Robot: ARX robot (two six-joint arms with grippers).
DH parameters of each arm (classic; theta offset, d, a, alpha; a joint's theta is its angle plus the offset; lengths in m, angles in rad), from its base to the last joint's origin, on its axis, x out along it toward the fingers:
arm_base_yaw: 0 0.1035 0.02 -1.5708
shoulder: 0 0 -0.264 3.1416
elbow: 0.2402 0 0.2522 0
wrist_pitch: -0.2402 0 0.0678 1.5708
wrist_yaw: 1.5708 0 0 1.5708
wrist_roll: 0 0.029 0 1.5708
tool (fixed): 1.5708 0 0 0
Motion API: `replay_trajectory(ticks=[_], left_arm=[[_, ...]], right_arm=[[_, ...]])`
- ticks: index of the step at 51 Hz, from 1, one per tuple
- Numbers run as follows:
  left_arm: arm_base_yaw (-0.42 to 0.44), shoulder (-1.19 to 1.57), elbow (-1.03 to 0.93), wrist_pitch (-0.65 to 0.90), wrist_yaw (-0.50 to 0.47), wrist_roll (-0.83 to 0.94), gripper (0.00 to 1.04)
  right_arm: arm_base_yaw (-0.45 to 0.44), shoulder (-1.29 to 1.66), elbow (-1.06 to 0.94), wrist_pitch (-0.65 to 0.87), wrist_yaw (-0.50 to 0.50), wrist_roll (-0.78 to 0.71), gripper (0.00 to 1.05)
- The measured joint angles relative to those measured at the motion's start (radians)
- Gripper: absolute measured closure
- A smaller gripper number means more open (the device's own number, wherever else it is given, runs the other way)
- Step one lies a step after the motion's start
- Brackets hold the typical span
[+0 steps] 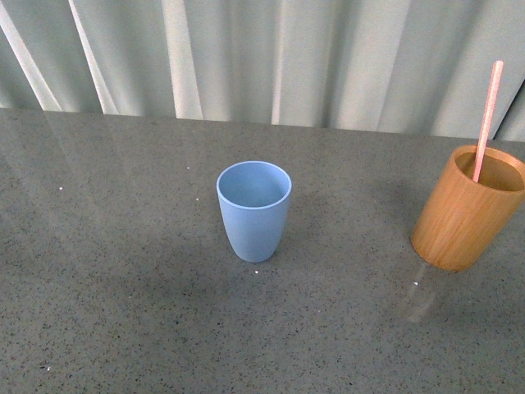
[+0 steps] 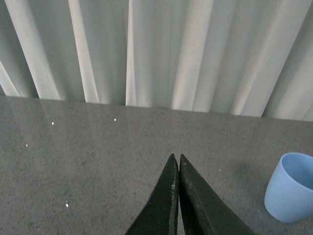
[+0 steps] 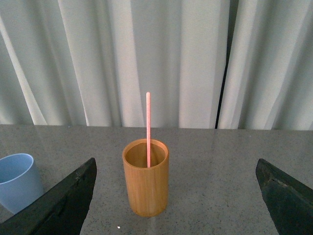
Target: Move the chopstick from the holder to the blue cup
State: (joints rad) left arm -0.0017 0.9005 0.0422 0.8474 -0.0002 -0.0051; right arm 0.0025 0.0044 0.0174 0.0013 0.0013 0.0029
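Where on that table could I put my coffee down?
The table is bare all left of the blue cup, back to the curtain, in the gap between it and the holder, and in front of both. Only the right edge, where the holder stands, is tight.

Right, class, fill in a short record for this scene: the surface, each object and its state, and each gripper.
surface: grey speckled table, pale curtain behind
blue cup: upright, empty, mid-table
holder: upright, to the cup's right, apart from it
chopstick: standing in the holder, top well above the rim
left gripper: shut, holding nothing
right gripper: open wide, facing the holder, not touching it
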Motion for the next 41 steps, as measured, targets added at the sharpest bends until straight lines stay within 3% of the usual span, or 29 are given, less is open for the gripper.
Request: replay_trajectory(ticks=[41], left_arm=[[0.000,-0.498,-0.024,-0.444,0.000,0.000,1.01]], right_arm=[[0.000,0.000,0.000,0.000,0.000,0.000,0.10]])
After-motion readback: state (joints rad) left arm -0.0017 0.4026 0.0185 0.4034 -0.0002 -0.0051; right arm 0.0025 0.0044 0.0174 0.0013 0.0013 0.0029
